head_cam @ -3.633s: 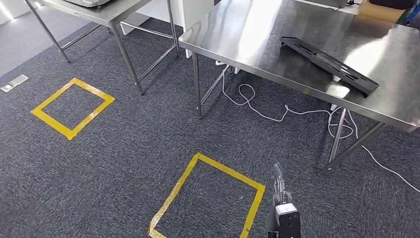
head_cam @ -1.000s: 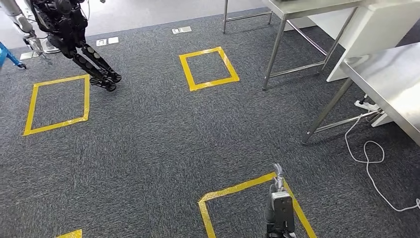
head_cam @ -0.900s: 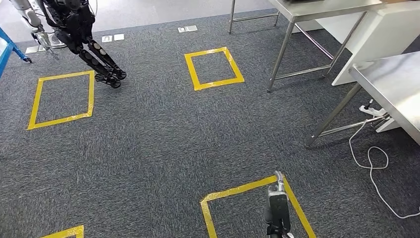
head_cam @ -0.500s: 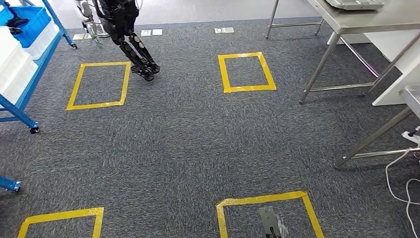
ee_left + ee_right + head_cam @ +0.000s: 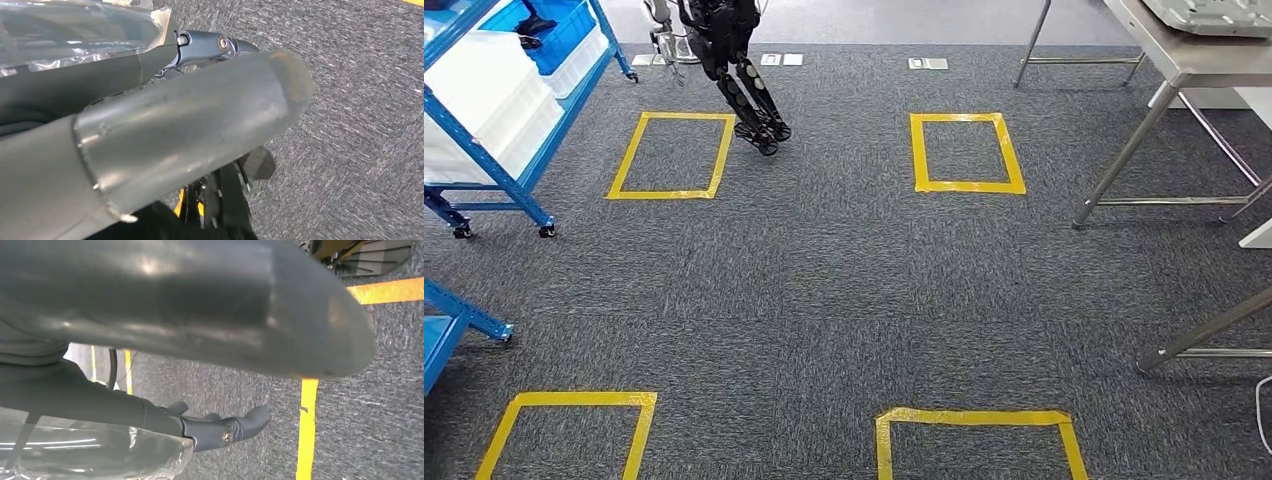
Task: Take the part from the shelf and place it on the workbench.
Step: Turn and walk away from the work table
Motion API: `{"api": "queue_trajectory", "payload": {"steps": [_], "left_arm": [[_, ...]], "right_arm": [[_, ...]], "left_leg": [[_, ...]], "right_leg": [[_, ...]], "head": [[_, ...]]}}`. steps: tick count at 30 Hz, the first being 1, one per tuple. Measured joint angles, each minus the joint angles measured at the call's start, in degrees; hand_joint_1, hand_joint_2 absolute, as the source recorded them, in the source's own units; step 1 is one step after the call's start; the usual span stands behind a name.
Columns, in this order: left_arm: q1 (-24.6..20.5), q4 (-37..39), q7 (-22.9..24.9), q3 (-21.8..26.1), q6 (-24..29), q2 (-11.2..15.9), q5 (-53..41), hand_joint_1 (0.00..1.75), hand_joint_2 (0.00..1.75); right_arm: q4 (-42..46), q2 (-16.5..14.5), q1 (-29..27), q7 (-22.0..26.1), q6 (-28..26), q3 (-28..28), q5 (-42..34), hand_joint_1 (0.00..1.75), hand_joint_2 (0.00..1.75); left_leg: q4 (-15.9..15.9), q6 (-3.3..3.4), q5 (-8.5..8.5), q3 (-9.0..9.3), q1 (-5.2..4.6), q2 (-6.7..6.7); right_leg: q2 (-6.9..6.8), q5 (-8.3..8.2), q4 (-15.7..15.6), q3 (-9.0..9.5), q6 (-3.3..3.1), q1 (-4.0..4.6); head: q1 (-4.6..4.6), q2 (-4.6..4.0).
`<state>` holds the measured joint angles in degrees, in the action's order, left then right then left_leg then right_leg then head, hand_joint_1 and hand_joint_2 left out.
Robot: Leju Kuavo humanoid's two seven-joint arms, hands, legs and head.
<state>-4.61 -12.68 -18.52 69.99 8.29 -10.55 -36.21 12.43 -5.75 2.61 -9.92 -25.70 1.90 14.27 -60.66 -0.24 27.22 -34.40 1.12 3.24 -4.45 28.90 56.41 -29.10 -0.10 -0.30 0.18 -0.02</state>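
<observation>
Part location cannot be determined; the blue shelf (image 5: 494,130) is standing at the head view's far left, having swung into view as the camera turned away from the steel table (image 5: 1164,60). Advisable: keep turning, then approach squarely. Left hand (image 5: 165,135) and right hand (image 5: 190,305) are hanging, holding nothing, fingers loosely extended.

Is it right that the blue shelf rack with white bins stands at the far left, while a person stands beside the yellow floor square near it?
Not quite. The head view shows another humanoid robot, not a person, standing beside the yellow floor square. The blue shelf rack with white bins does stand at the far left.
</observation>
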Motion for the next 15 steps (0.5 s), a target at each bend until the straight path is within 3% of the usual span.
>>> {"api": "queue_trajectory", "payload": {"steps": [2, 4, 5, 6, 8, 10, 11, 12, 14, 15], "left_arm": [[-0.22, 0.00, 0.12, -0.01, -0.16, 0.01, -0.44, 0.00, 0.00], [-0.27, 0.00, 0.17, -0.02, -0.22, 0.01, -0.59, 0.00, 0.00], [-0.27, 0.00, 0.18, -0.02, -0.22, 0.01, -0.60, 0.00, 0.00], [-0.30, -0.01, 0.19, -0.02, -0.22, 0.02, -0.60, 0.00, 0.00], [-0.40, -0.02, 0.20, -0.02, -0.22, 0.08, -0.60, 0.00, 0.00], [-0.43, -0.02, 0.23, -0.02, -0.22, 0.14, -0.62, 0.00, 0.00], [-0.42, -0.01, 0.24, -0.02, -0.21, 0.16, -0.62, 0.00, 0.00], [-0.41, -0.01, 0.25, -0.02, -0.21, 0.16, -0.63, 0.00, 0.00], [-0.41, 0.00, 0.15, -0.02, -0.20, 0.16, -0.58, 0.00, 0.00], [-0.42, 0.00, 0.09, -0.02, -0.16, 0.17, -0.57, 0.00, 0.00]], "right_arm": [[-0.19, -0.19, 0.02, 0.16, -0.37, 0.00, 0.32, 0.00, 0.00], [-0.27, -0.36, 0.14, 0.41, -0.66, 0.00, 0.49, 0.00, 0.00], [-0.32, -0.42, 0.16, 0.50, -0.74, 0.00, 0.50, 0.00, 0.00], [-0.39, -0.50, 0.15, 0.56, -0.81, 0.00, 0.51, 0.00, 0.00], [-0.63, -0.58, -0.01, 0.61, -0.89, 0.00, 0.55, 0.00, 0.00], [-0.84, -0.61, -0.11, 0.83, -0.97, -0.02, 0.89, 0.00, 0.00], [-0.92, -0.61, -0.15, 1.04, -1.03, -0.06, 1.21, 0.00, 0.00], [-0.97, -0.59, -0.16, 1.27, -1.12, -0.16, 1.61, 0.00, 0.00], [-1.07, -0.53, -0.13, 1.56, -1.36, -0.45, 2.35, 0.00, 0.00], [-1.15, -0.53, -0.07, 1.62, -1.51, -0.61, 2.63, 0.00, 0.00]], "left_leg": [[2.52, 0.66, -0.25, 1.51, -0.41, 0.82], [2.88, 1.51, -0.50, 1.63, -0.59, -0.53], [3.17, 1.98, -0.75, 1.75, -0.60, -1.10], [3.46, 2.46, -1.03, 1.86, -0.54, -1.70], [3.66, 3.02, -1.30, 1.87, -0.55, -2.97], [3.64, 3.15, -1.32, 1.78, -0.67, -4.49], [3.62, 3.15, -1.33, 1.78, -0.71, -5.31], [3.59, 3.13, -1.33, 1.84, -0.72, -6.13], [3.50, 2.99, -1.32, 1.97, -0.72, -7.63], [3.39, 2.78, -1.24, 1.98, -0.81, -8.28]], "right_leg": [[-0.89, 0.42, -0.01, 0.47, 0.69, 0.36], [-1.52, 0.74, 0.04, 0.89, 1.37, 0.36], [-0.84, 1.25, 0.70, 0.73, 1.58, 0.29], [0.35, 2.26, 2.38, 0.06, 1.61, 0.20], [3.13, 5.57, 9.26, -3.15, 1.17, -0.11], [4.00, 7.94, 16.23, -6.80, 1.13, -0.26], [4.13, 7.77, 17.15, -7.48, 1.47, -0.27], [4.29, 6.57, 15.55, -6.94, 1.97, -0.28], [5.76, 2.79, 7.63, -3.62, 2.91, -0.50], [6.64, 1.25, 3.95, -2.13, 2.96, -0.58]], "head": [[0.20, 0.01], [0.31, 0.01], [0.33, 0.00], [0.37, 0.00], [0.51, 0.00], [0.58, 0.00], [0.59, 0.00], [0.58, 0.00], [0.62, 0.00], [0.63, 0.00]]}}
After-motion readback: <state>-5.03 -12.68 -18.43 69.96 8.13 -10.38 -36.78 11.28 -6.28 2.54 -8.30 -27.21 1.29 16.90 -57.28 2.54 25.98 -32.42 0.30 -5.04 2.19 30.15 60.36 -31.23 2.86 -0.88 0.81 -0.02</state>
